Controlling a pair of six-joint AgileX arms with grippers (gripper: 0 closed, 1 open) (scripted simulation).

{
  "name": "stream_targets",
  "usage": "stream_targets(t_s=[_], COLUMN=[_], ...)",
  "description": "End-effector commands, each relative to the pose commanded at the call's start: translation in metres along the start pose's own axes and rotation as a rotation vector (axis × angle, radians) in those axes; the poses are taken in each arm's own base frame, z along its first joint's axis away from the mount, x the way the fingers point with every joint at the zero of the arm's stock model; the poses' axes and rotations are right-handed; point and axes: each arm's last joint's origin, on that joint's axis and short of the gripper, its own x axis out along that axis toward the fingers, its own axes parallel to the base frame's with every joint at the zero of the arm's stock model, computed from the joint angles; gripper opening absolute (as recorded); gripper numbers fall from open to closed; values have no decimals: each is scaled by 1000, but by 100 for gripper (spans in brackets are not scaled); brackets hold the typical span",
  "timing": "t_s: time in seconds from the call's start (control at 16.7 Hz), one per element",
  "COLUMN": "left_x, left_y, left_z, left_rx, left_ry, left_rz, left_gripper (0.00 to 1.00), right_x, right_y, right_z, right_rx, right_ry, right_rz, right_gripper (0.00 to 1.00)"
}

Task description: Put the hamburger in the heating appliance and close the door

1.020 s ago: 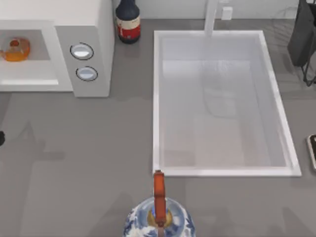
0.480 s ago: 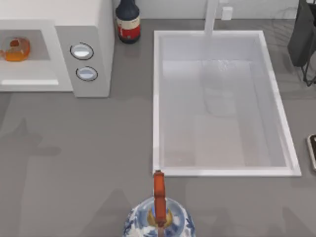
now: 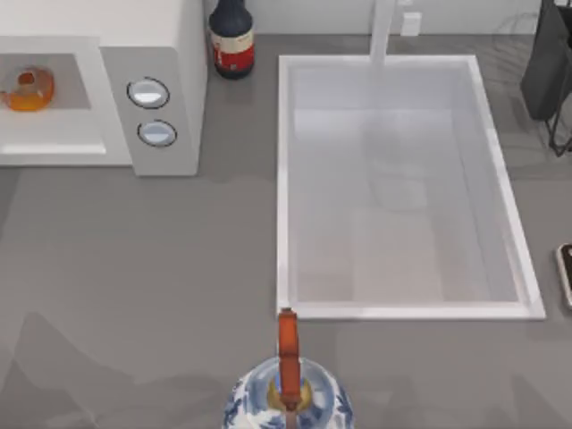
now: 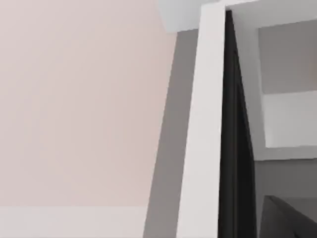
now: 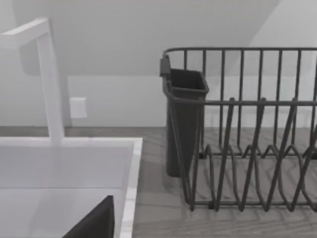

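The hamburger (image 3: 27, 89), orange-yellow with a red blotch, lies inside the grey cavity of the white microwave (image 3: 161, 54) at the table's back left. The cavity front stands uncovered in the top view. In the left wrist view a white panel with a dark edge (image 4: 205, 124) runs upright close to the camera. It looks like the door seen edge-on, with the grey cavity (image 4: 290, 54) beyond it. A dark part of my left gripper (image 4: 285, 218) shows at that view's corner. A dark part of my right gripper (image 5: 96, 223) hangs over the sink's rim.
A dark bottle (image 3: 231, 36) stands beside the microwave. The big white sink (image 3: 286, 179) with its faucet (image 3: 382, 31) takes up the middle right. A blue-and-white kettle (image 3: 286, 393) sits at the front edge. A dark dish rack (image 3: 550, 63) stands at the back right.
A dark bit of my left arm at the top view's left edge has gone out of sight. The arm shadows on the table have slid toward the front. The hamburger has not moved.
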Motion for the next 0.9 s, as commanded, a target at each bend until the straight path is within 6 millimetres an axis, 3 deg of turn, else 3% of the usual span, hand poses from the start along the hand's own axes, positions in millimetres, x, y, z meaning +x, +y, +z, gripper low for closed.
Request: stream_targets(t_s=[0.3,0.48,0.72,0.9], left_x=[28,40,53,57], left_y=[94,134,162,169], left_z=[-13,-29,-48,-53], left_rx=[-19,-68,-130,-146], left_ry=[213,276,314,319], left_rz=[-79,-161,-255,-279], left_gripper=[0,0,0,0], right_x=[0,0,0,0], right_y=[0,0,0,0], right_z=[0,0,0,0], right_rx=[0,0,0,0], right_ry=[0,0,0,0], right_rz=[0,0,0,0], right_gripper=[100,100,100,100])
